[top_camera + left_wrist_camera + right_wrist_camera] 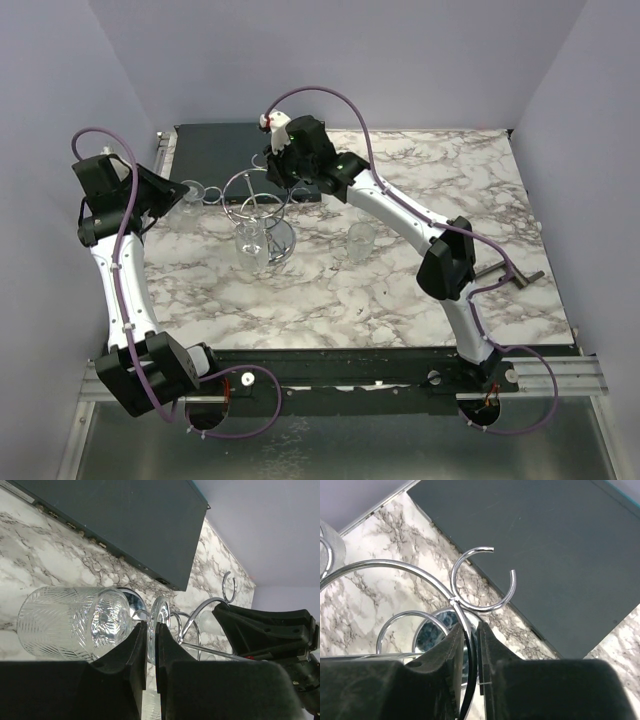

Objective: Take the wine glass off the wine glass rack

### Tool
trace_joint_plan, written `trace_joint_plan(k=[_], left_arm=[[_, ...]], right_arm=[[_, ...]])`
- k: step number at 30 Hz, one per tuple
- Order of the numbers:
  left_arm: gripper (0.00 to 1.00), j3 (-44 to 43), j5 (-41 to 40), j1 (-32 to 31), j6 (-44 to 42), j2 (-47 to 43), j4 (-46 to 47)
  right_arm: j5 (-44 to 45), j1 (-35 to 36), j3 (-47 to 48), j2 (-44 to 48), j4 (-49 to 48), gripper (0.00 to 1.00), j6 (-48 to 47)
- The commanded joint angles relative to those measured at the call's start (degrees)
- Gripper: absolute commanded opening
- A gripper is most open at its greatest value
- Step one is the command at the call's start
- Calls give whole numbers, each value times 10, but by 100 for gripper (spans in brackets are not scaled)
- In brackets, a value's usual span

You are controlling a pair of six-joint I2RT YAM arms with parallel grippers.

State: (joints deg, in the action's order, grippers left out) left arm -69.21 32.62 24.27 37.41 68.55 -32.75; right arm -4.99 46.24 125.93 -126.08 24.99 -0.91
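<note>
The wine glass [70,622] is clamped by the left tool [151,626], seemingly freed, at 9 o'clock of the rack [278,240], which is clamped by the right tool [471,630].

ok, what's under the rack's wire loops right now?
Disc base and one clear glass near the post, over the marble table. Hanging or standing: cannot tell. The right gripper, shut on a rack wire, covers the far loops' underside.
</note>
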Motion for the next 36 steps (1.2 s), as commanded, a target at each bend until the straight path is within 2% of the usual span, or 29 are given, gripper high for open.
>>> trace_joint_plan(k=[1,9,25,36], left_arm=[[0,-39,-29,5,-7,-18,-1],[0,-53,-34,5,-6,-18,-6],[0,-110,-34,4,7,13,-9],[0,-160,-33,0,24,42,-9]], right_arm=[[-2,-1,-11,-3,30,22,32],[4,-1,3,9,49,35,56],[12,-1,7,55,67,74,105],[33,-2,-11,93,77,88,129]])
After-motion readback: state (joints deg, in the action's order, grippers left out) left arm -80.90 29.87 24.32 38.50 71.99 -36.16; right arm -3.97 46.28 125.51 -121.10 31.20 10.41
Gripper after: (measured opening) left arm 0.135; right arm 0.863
